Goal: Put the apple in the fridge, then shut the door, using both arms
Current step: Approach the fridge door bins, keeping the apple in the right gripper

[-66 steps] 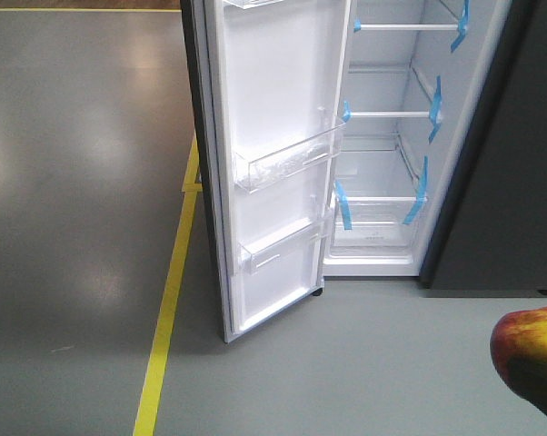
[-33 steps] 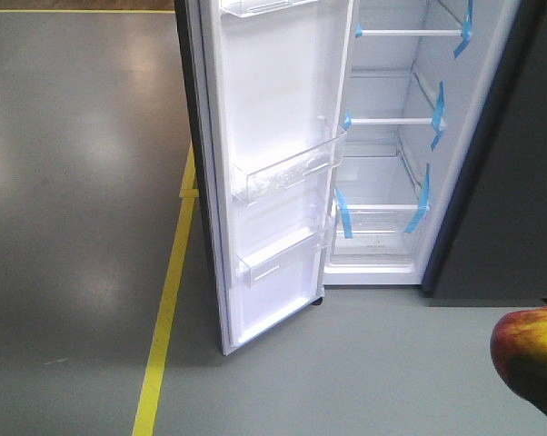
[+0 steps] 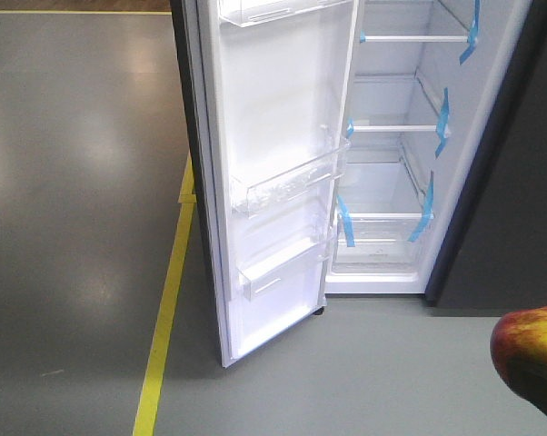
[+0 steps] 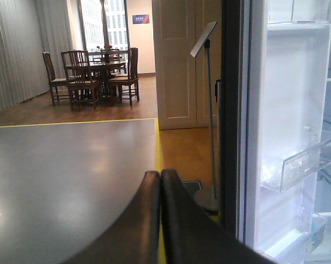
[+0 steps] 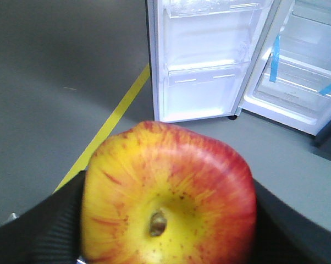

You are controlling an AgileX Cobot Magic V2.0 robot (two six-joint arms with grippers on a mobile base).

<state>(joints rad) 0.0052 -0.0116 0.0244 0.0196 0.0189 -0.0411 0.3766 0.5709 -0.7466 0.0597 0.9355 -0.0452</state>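
The red and yellow apple [image 5: 168, 192] fills the lower part of the right wrist view, clamped between the black fingers [image 5: 39, 231] of my right gripper [image 5: 168, 220]. It also shows at the bottom right corner of the front view, apple [image 3: 528, 341]. The fridge [image 3: 392, 173] stands open ahead, its white shelves bare. Its door [image 3: 273, 173] is swung wide to the left, with clear bins on the white lining. My left gripper [image 4: 160, 175] is shut with nothing in it, level with the door's dark edge [image 4: 230, 121].
A yellow floor line [image 3: 169, 309] runs toward the door's foot. Blue tape strips [image 3: 343, 222] hang on the shelf fronts. A dark cabinet side [image 3: 510, 182] flanks the fridge on the right. A sign stand [image 4: 209, 110] and a dining table with chairs [image 4: 94, 74] lie beyond the door.
The fridge and door have grown slightly larger and shifted down in the front view, so the base has rolled closer. The apple stays held at the same corner.
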